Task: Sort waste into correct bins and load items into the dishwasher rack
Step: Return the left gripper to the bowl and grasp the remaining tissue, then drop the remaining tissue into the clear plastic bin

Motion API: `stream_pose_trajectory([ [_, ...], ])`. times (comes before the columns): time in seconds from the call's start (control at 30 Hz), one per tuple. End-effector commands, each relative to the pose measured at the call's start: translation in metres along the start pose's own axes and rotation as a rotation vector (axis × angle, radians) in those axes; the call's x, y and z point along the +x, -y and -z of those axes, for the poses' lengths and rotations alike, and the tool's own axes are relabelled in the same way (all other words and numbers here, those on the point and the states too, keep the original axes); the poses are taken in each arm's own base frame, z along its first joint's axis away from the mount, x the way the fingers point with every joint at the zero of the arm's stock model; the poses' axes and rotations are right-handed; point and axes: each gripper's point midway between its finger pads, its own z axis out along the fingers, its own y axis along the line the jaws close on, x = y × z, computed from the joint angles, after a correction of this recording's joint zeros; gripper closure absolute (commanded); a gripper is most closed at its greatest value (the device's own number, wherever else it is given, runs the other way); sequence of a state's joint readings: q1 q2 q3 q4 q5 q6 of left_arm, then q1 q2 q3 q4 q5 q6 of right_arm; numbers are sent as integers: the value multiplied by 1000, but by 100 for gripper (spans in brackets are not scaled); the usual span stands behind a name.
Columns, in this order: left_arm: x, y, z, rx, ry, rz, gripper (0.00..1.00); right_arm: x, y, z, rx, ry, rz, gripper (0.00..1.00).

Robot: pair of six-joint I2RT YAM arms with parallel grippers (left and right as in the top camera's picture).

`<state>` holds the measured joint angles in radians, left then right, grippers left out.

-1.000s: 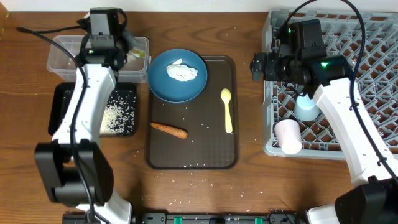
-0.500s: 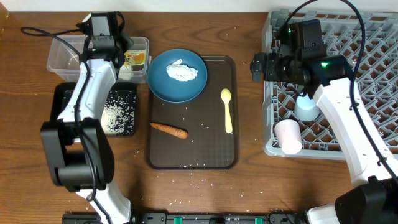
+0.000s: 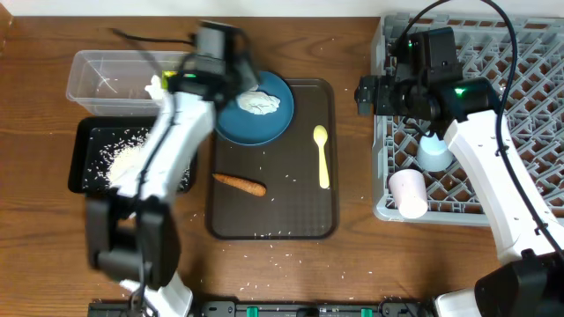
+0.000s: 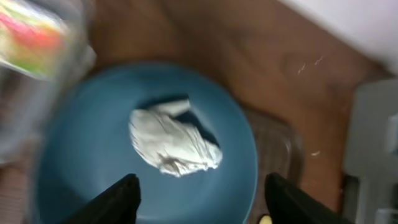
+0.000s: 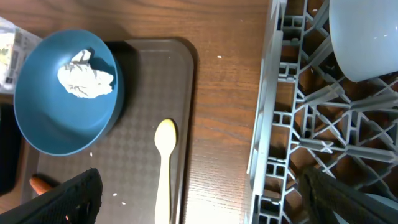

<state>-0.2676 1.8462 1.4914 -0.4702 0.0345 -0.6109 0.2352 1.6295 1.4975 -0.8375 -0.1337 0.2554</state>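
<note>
My left gripper hovers open and empty over the dark-blue plate; its fingers frame the plate's near side in a motion-blurred left wrist view. A crumpled white paper wad lies on the plate. The yellow-green wrapper shows blurred inside the clear tub. Rice lies in the black tray. The carrot and yellow spoon rest on the brown serving tray. My right gripper is open and empty at the rack's left edge.
A pink cup and a light-blue cup sit in the rack's near left corner. A pale rounded vessel rests in the rack under the right arm. Loose rice grains dot the table in front of the serving tray.
The left gripper opened over the clear tub, left the wrapper in it, and swung right to above the blue plate. The right arm has not moved.
</note>
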Motion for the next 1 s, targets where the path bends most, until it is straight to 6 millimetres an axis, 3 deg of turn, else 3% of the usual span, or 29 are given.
stream_pose_trajectory([
  [0.0,16,-10,-35,-107,11,26,31,6,-4,-5,2,-24,36,1],
  [0.2,39,-14,-78,-131,-27,40,28,9,-3,-5,6,-37,35,1],
  [0.47,53,-25,-100,-160,-59,41,29,13,-2,-5,10,-53,44,1],
  [0.53,57,-26,-103,-165,-68,22,38,13,-2,-5,10,-53,44,1],
  [0.6,59,-28,-106,-171,-76,14,61,13,-2,-5,10,-55,49,1],
  [0.7,60,-28,-106,-171,-79,-4,89,14,-2,-5,11,-57,59,1],
  [0.73,58,-26,-104,-163,-78,-15,94,14,-2,-5,10,-57,59,1],
  [0.87,50,-7,-82,-85,-90,-59,94,13,-2,-5,10,-54,59,1],
  [0.97,32,6,-45,-50,-53,-61,94,12,-2,-5,8,-49,59,1],
])
